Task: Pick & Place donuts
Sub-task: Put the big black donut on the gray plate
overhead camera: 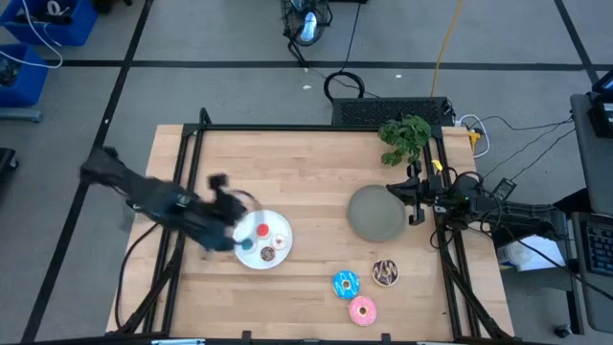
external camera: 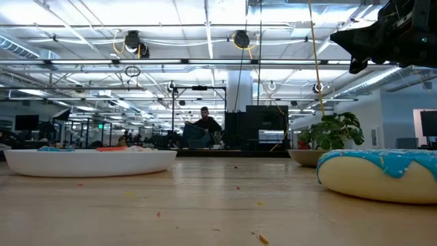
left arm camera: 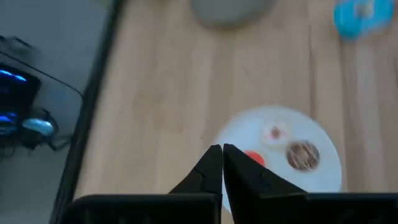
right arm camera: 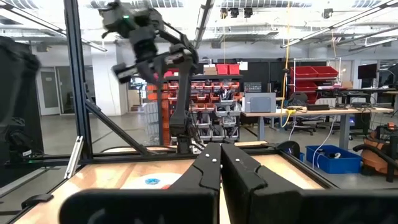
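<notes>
- Pressed together and empty, the left gripper's (left arm camera: 222, 163) dark fingers showed no gap in the left wrist view; the gripper hung above the table beside the white plate (overhead camera: 251, 222), at its edge nearest the left arm.
- Fingers of the right gripper (right arm camera: 219, 163) were likewise closed tip to tip on nothing, that arm waiting at the table's right edge just beside the grey plate (overhead camera: 375, 213).
- On the white plate lay small donuts: a red one (overhead camera: 262, 230), a whitish one (overhead camera: 279, 241), a brown-speckled one (overhead camera: 267, 255) and a blue one (overhead camera: 248, 243) at the side nearest the gripper.
- Well apart, near the front edge, sat the three larger donuts on bare wood: blue-iced (overhead camera: 346, 284), chocolate (overhead camera: 385, 272) and pink-iced (overhead camera: 362, 310).
- Judging by this, the small ones seemed placed and the larger ones remained; the grey plate was empty and looked the likely target.
- To do the next pick well, the working fingers would need to open wide before descending, straddle one side of a ring rather than its hole, and lift straight up so neighbours stay put.
- Left arm was motion-blurred from above, so its exact height was hard to judge.
- Blue small donut was partly covered by the gripper overhead.
- Low view cut off the blue-iced donut at the frame edge and showed the white plate's contents only as slivers above its rim.
</notes>
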Controlling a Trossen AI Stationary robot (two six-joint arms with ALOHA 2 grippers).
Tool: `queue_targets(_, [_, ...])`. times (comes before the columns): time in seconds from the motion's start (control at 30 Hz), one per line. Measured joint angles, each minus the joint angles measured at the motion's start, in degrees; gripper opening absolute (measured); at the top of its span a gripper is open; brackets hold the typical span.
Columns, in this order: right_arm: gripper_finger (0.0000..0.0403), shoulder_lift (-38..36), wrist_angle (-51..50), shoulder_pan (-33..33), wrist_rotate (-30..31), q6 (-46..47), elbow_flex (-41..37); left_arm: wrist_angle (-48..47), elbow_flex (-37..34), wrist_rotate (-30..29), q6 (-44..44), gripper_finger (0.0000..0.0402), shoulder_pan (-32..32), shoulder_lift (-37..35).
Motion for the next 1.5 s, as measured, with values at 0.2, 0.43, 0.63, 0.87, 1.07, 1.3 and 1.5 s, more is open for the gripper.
queue_targets(0.2, [0.0000, 0.0, 0.0, 0.0, 0.0, 0.0, 0.0, 15.7, -22.2, -10.3, -4.9, 0.0012, -1.5, -23.8])
queue_targets(0.43, [0.0000, 0.0, 0.1, 0.0, 0.0, -0.3, 0.0, 49.7, -52.3, -11.8, 9.0, 0.0008, -1.3, -43.9])
queue_targets(0.63, [0.0000, 0.2, 0.0, 0.0, 0.0, -2.8, 0.0, 69.5, -67.1, -12.3, 19.6, 0.0004, 0.3, -52.2])
queue_targets(0.87, [0.0000, 0.4, 0.0, 0.0, 0.0, -3.0, 0.0, 76.3, -77.5, -15.6, 25.3, 0.0013, 2.0, -55.4])
queue_targets(1.07, [0.0000, 1.3, -0.9, 0.0, 0.0, -2.9, 0.0, 80.3, -80.7, -15.5, 26.3, 0.0009, 4.9, -55.0])
queue_targets(1.3, [0.0000, 2.1, -7.7, 0.0, 0.0, 3.2, 0.0, 81.2, -80.7, -14.0, 28.6, 0.0005, 6.3, -55.1])
queue_targets(1.5, [0.0000, 2.6, -7.7, 0.0, -0.3, 4.8, 0.0, 82.5, -80.7, -0.2, 32.3, 0.0012, 6.0, -55.1])
